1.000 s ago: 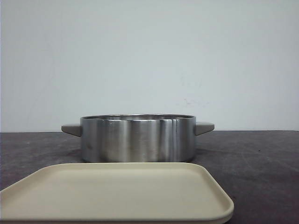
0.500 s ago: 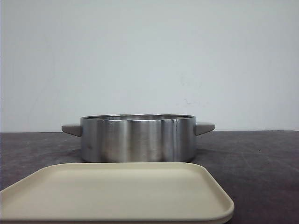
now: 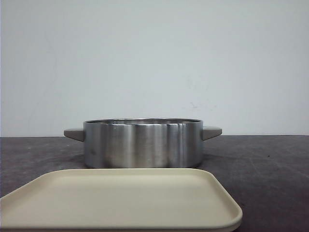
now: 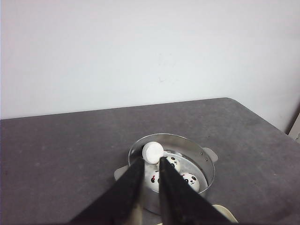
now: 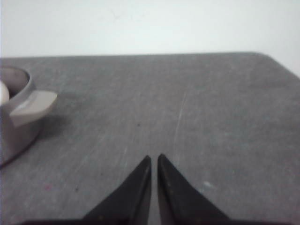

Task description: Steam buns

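**Resting in the pot: buns beyond the left fingertips**

Looking from near to far in the front view: a cream tray [image 3: 120, 200] fills the foreground, its rounded rim closest to the camera. Just behind it stands a steel pot [image 3: 143, 143], low and round, with a grey handle [image 3: 211, 132] on each side. Dark table [image 3: 270, 169] runs back to a pale wall [image 3: 154, 63]. Neither arm shows in this view, and the pot's wall hides its contents.

Left wrist view: left gripper [image 4: 151, 161], dark fingers nearly together with only a narrow slit between them, nothing held. It sits above and short of the pot, tips lined up over the pot's inside. The buns [image 4: 173, 172] lie inside the pot, past the fingertips. One bun [image 4: 153, 151] sits against the pot's inner wall, plain white side showing, right at the tips in the picture; whether it touches them cannot be told. Three others show panda faces lower in the pot, partly hidden by the fingers.

Right wrist view: right gripper [image 5: 154, 158], fingers almost meeting at the tips, empty, over bare table. The pot and one handle sit well off to the side.

Edges and room: table edge visible beyond the pot in both wrist views, with a rounded corner. Open tabletop lies all around the pot except on the tray side.
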You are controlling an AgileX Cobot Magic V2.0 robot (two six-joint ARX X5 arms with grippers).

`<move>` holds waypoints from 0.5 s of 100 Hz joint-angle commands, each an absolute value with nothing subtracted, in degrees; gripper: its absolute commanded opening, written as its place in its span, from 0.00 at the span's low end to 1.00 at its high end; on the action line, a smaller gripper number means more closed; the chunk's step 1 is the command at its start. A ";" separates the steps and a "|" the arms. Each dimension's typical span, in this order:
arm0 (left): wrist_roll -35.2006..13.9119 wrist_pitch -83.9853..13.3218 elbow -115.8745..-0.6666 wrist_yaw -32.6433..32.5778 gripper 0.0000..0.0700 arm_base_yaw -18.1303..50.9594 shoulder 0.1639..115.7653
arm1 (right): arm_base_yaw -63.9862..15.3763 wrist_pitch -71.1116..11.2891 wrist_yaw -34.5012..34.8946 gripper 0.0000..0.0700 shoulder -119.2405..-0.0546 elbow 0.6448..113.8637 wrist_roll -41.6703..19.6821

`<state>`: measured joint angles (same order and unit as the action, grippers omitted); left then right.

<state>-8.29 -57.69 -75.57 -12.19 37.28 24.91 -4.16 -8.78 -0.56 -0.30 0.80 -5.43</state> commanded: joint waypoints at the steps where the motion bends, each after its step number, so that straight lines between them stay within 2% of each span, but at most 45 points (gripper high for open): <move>1: -8.21 -57.21 -76.34 -12.45 0.02 37.69 25.06 | -4.36 -9.30 -0.30 0.02 -0.21 0.67 -6.24; 50: -8.21 -57.23 -76.34 -12.45 0.02 37.69 25.06 | -4.36 -9.80 -0.01 0.02 -0.21 0.67 -6.85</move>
